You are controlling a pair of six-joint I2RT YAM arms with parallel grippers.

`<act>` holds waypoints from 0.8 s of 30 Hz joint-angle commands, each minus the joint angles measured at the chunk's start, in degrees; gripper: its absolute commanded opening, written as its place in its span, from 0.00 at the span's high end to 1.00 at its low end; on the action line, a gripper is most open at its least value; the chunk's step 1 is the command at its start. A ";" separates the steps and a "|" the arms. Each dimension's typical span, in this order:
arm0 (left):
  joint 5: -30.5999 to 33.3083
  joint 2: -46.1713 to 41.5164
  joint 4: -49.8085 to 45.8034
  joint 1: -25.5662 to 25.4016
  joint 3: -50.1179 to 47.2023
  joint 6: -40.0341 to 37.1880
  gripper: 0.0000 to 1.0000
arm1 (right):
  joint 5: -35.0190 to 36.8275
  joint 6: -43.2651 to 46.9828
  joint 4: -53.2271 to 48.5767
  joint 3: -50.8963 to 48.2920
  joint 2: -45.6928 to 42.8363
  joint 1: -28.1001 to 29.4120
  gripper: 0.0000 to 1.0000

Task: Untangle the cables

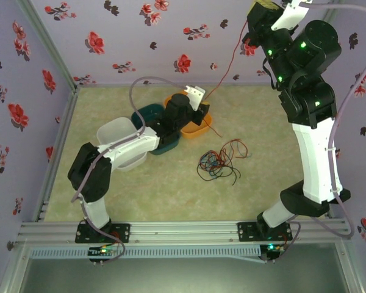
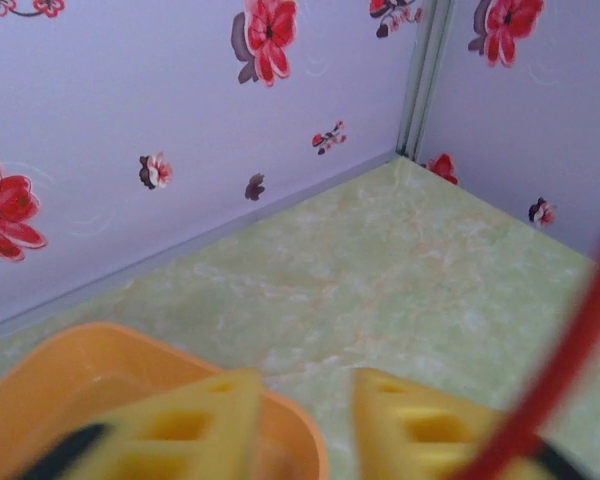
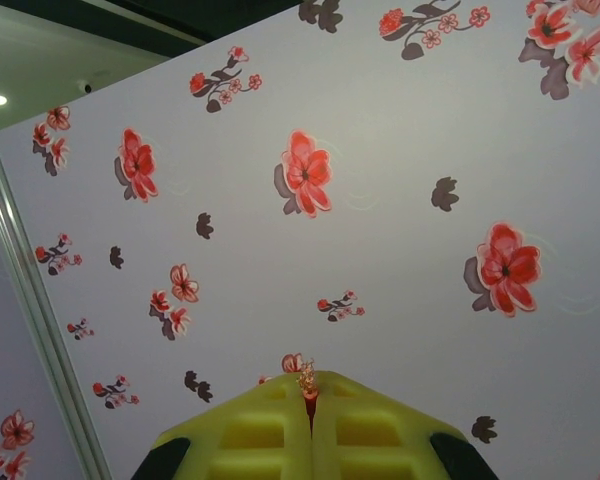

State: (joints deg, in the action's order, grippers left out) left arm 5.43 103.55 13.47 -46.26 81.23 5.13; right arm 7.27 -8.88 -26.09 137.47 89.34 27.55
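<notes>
My left hand hovers over the rim of an orange bowl. Its yellow, ribbed fingers stand apart. A thin red cable crosses in front of the right finger; I cannot tell whether it touches.

Left of that hand, along my forearm, sit a milky translucent tub with rounded corners and then a dark teal bowl. The glossy orange bowl is under the hand. My arm covers part of each, so I cannot tell what they hold.

Right of the left hand and nearer my base, the cables lie in a small knot of thin black, red and blue loops on the pale marbled table.

My right hand is high above the knot, its fingers pressed together on the tip of the red cable, which slants down towards my left hand.
</notes>
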 commanded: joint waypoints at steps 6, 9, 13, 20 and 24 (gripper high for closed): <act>-9.09 -3.40 2.06 2.81 0.60 8.96 1.00 | 1.54 -0.74 -1.70 -7.96 -3.90 -0.28 1.00; -14.09 -5.47 4.88 6.12 -1.12 15.89 1.00 | 2.41 -3.70 0.21 -19.11 -7.46 -1.62 1.00; -17.03 -5.90 5.22 9.39 -0.69 19.92 1.00 | -3.26 -10.50 3.01 -32.42 -9.29 -4.51 1.00; -17.13 -1.64 0.30 11.83 5.91 18.78 1.00 | -15.44 -18.32 7.28 -41.00 -1.50 -6.96 1.00; -17.08 2.71 -3.16 13.40 10.73 19.47 1.00 | -17.96 -19.29 6.82 -39.90 5.42 -6.91 1.00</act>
State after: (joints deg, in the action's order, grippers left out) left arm -10.59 103.00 13.43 -34.24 88.38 23.11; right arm -5.98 -24.97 -22.11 96.90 92.25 20.71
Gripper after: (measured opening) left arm 0.063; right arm 0.062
